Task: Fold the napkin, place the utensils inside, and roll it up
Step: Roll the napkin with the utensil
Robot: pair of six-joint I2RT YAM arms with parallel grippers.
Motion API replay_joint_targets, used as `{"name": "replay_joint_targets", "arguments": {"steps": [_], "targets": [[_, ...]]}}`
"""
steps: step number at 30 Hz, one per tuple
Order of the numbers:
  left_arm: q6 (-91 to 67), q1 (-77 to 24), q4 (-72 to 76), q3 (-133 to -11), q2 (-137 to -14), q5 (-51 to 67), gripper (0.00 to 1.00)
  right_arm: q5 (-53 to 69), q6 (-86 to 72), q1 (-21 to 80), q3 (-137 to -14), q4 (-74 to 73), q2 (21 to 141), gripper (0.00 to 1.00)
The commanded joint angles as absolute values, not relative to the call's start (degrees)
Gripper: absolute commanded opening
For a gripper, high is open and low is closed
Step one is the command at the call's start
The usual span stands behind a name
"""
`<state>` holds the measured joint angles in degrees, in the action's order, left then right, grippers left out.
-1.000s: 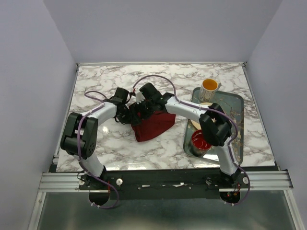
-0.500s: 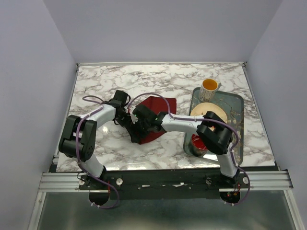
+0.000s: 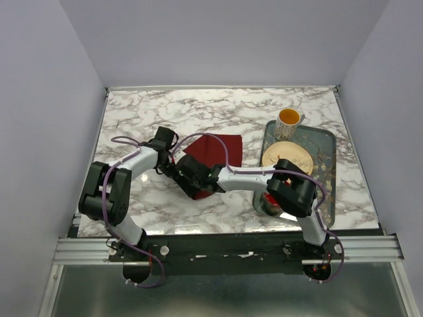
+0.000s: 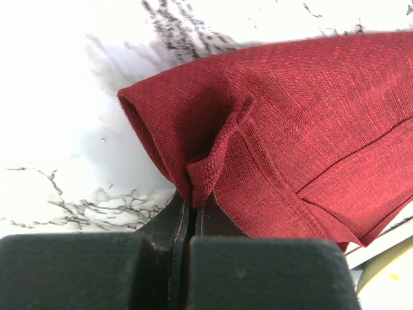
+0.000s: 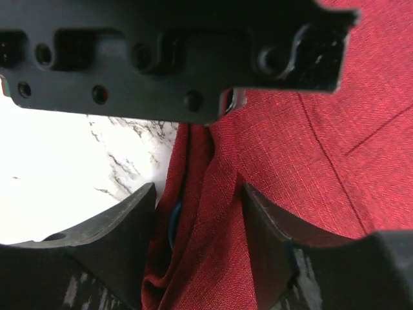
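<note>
Metal tray (image 3: 322, 140) holds plate (image 3: 287, 156), mug (image 3: 289, 119), bowl (image 3: 270, 197); left pincer (image 4: 191, 206) pinches napkin (image 4: 310, 129), right pincer (image 5: 199, 194) wide astride it.

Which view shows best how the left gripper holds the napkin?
The left wrist view: close up, the left gripper is shut on a bunched fold of the maroon napkin. The top view shows that grip too small to judge; the right wrist view shows cloth, but not the pinch itself.
</note>
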<state>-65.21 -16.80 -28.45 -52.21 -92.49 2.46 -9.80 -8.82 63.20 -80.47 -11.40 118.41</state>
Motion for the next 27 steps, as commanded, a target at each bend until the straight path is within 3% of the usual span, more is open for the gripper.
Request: {"name": "replay_joint_targets", "arguments": {"steps": [1,7,13,14,17,20,22,23,27], "targets": [[-67.8,-16.6,-29.2,-51.0,-90.8,3.6,0.00,-19.1,-6.4,65.8,-82.5,-12.4,120.2,0.61],[-67.9,-16.6,-29.7,-51.1,-90.6,2.9,0.00,-23.4,-6.2,66.8,-84.0,-13.6,122.4,0.51],[-66.9,-16.3,-29.9,-51.0,-90.4,2.8,0.00,-21.9,-7.2,66.8,-83.9,-14.2,122.3,0.24],[-66.0,-16.3,-30.2,-51.2,-90.4,2.6,0.00,-20.0,-7.3,66.8,-83.8,-14.3,122.2,0.14],[-64.4,-16.3,-30.9,-52.2,-90.8,1.9,0.00,-15.2,-8.3,66.5,-83.2,-14.2,121.7,0.00],[-62.6,-16.3,-30.6,-52.6,-90.4,2.4,0.01,-7.5,-9.7,64.7,-81.5,-13.3,121.2,0.01],[-61.1,-15.9,-29.8,-52.4,-89.4,2.7,0.13,-4.4,-10.5,63.3,-79.8,-11.1,120.0,0.01],[-60.5,-15.3,-29.3,-51.9,-88.8,2.7,0.29,-0.8,-10.8,62.7,-78.9,-10.2,119.4,0.01],[-57.4,-12.9,-26.2,-50.5,-81.9,2.7,0.53,8.2,-11.9,59.8,-75.2,-7.4,118.1,0.01]]}}
